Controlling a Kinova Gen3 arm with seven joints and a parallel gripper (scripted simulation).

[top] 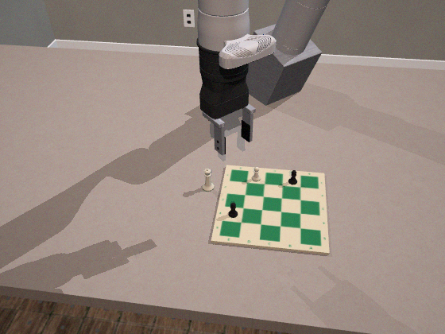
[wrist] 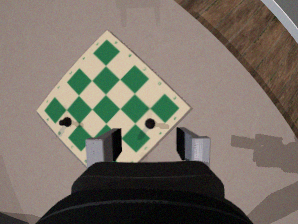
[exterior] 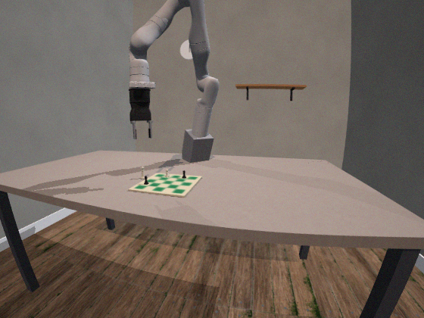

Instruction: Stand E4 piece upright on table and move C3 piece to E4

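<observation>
The board (top: 222,191) lies flat on the tabletop (top: 99,119), its squares green and cream, with small letters and digits along its edge too small to read with confidence. A white rook (top: 207,180) stands upright on the tabletop just beside the board's left edge in the top view, off the board and not touching it. On the board, a white pawn (top: 257,174) stands upright in the far row, near the corner closest to the rook. A black pawn (top: 293,177) stands upright in the same far row, two squares further from the rook. A second black pawn (top: 233,210) stands upright in the column nearest the rook, one square from the near end of that edge. Which lettered squares these occupy cannot be told.

The hand (top: 233,140) hangs high above the tabletop, beyond the board's far edge on the rook's side, pointing straight down. Its fingers (top: 219,142) are spread wide with nothing between them. In the exterior view the hand (exterior: 141,131) is well above the pieces. The wrist view looks down on the board (wrist: 154,82), which sits as a diamond ahead of the fingers.

The arm's base (top: 314,56) stands on the tabletop beyond the board.
</observation>
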